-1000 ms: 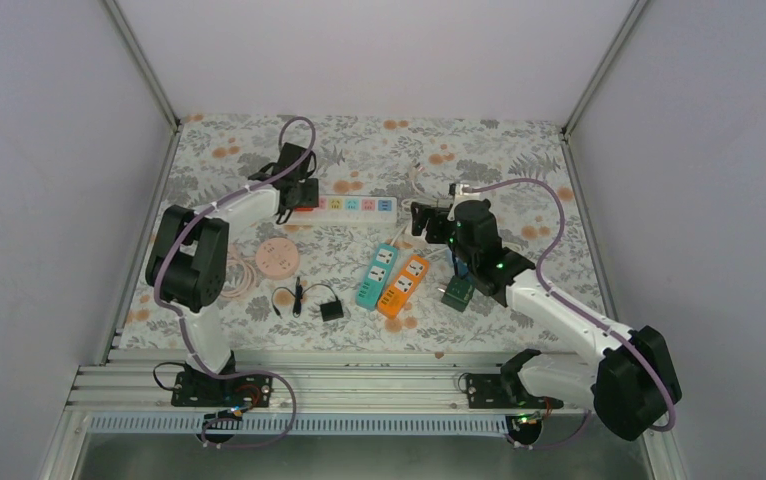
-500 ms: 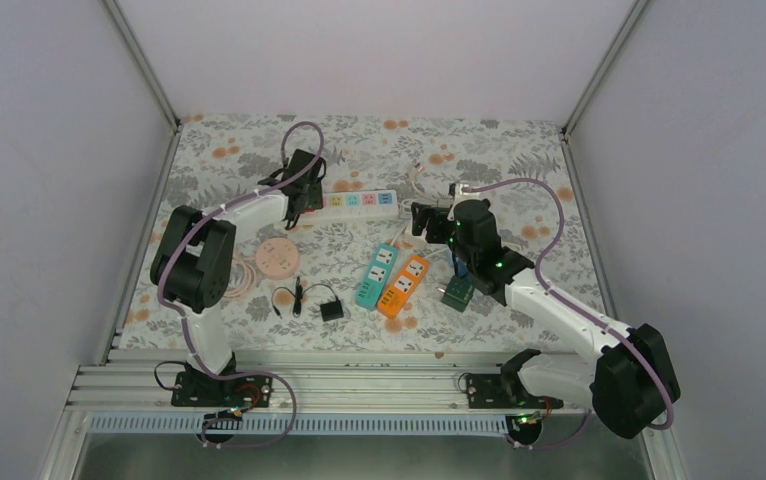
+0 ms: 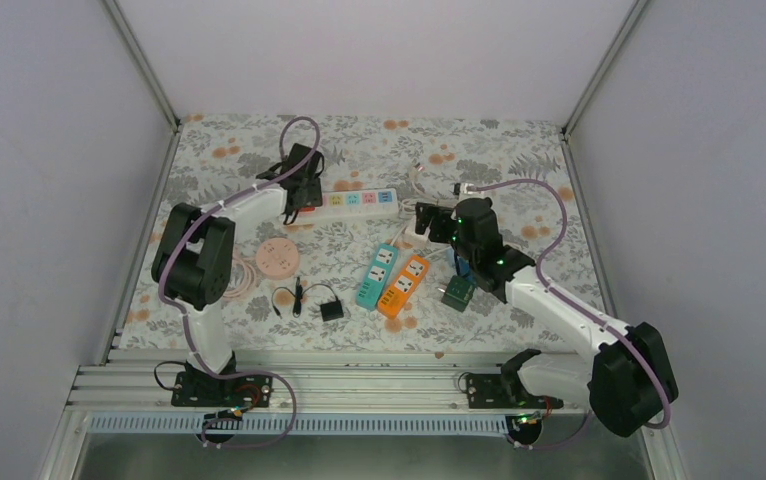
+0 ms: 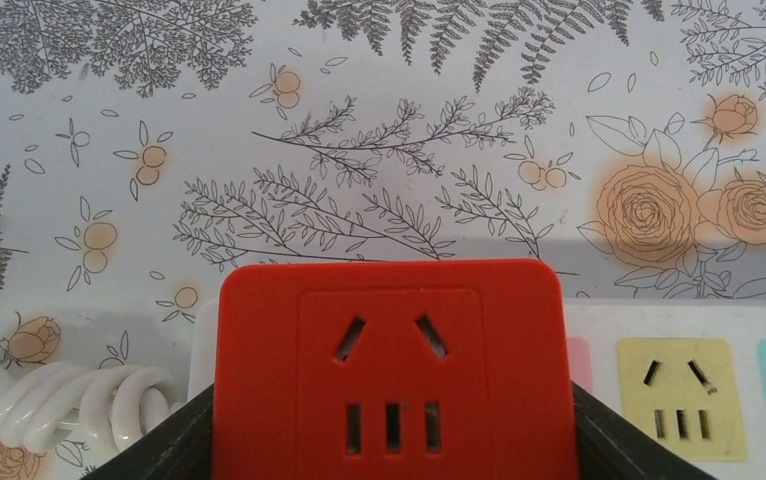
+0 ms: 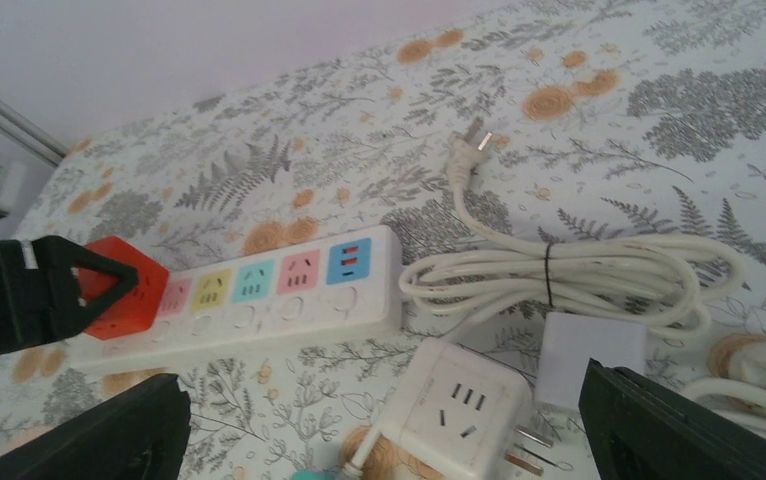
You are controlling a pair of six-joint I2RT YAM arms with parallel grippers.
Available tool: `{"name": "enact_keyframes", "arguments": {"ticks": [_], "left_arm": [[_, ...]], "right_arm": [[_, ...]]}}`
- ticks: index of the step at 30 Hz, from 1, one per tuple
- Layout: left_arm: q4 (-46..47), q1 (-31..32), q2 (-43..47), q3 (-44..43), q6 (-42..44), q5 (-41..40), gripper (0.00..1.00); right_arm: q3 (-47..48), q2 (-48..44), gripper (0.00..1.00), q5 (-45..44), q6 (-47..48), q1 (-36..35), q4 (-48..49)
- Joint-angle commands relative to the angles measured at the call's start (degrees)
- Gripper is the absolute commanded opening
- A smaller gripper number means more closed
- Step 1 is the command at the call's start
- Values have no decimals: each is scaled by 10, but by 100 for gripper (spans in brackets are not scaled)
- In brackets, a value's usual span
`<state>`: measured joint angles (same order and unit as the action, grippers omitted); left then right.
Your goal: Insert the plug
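Clamped on the red adapter (image 4: 389, 370), the left gripper (image 3: 301, 192) has edged over the strip (image 5: 259, 300) end just below, nearing insertion; the right gripper (image 3: 427, 220) hangs open.

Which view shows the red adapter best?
Left wrist view: the red adapter appears large, socket holes clear. The right wrist view shows it small, in the left gripper. The top view shows only a red sliver.
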<state>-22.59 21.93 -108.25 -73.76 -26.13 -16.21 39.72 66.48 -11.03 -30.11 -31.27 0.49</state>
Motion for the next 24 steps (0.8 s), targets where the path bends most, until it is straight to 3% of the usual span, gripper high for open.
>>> {"name": "enact_keyframes", "arguments": {"ticks": [1,4,10,15,19,24], "left_arm": [[-118,-10,-22,2,9,67,58],[-119,-10,3,-21,20,80,75],[-155,-8,59,-60,12,61,99],[-150,-5,193,-21,11,60,100],[-96,-4,325,52,41,99,100],[-36,-4,440,113,47,137,100]], "right_arm": [[22,8,100,-5,-11,9,-29],[41,13,100,25,29,11,-47],[55,8,100,26,61,14,-65],[84,35,100,17,67,14,-108],[93,78,100,-29,-10,14,-140],[68,123,100,12,-41,14,-88]]}}
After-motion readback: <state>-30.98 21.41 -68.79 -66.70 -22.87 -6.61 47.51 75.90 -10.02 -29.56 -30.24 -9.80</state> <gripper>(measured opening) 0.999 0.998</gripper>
